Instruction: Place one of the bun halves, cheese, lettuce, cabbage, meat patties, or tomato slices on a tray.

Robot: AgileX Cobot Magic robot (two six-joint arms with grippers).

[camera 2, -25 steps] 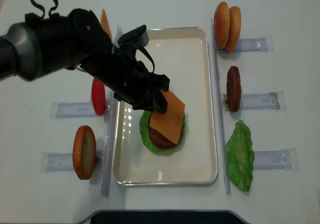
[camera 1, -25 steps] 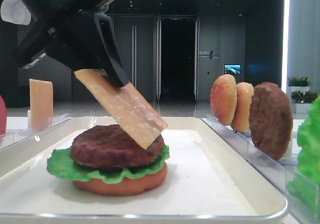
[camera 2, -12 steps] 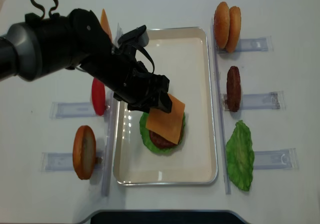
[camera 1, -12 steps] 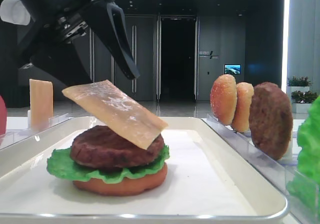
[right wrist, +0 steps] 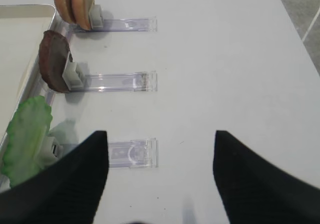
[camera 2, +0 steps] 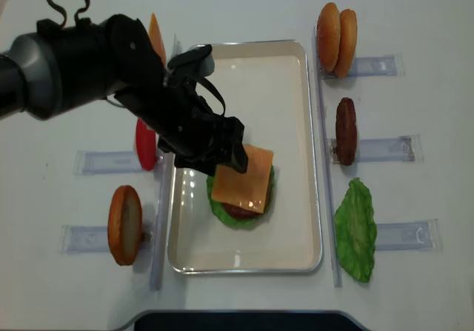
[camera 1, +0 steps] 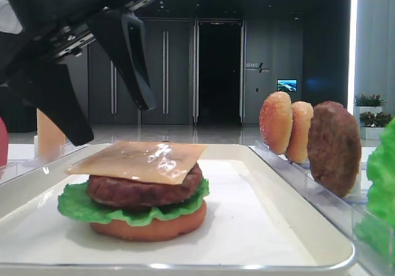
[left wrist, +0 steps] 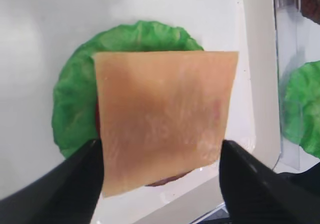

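Cheese [camera 2: 241, 179] lying flat atop patty [camera 1: 145, 186], centred on tray [camera 2: 296, 198]. Left fingers [camera 1: 133, 60] spread wide at 10 o'clock, letting slice settle freely. Right fingers [right wrist: 50, 184] parted, idle.

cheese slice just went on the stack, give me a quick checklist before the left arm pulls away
1. Cheese lies flat on the meat patty: ok.
2. Left hand open, fingers clear of the cheese on both sides: ok.
3. Stack order on the tray, bun, lettuce, patty, cheese: ok.
4. Cheese centred: not ok, one corner overhangs the patty.
5. Right hand away from the tray, open and empty: ok.
6. Space above the stack clear for lifting: ok.
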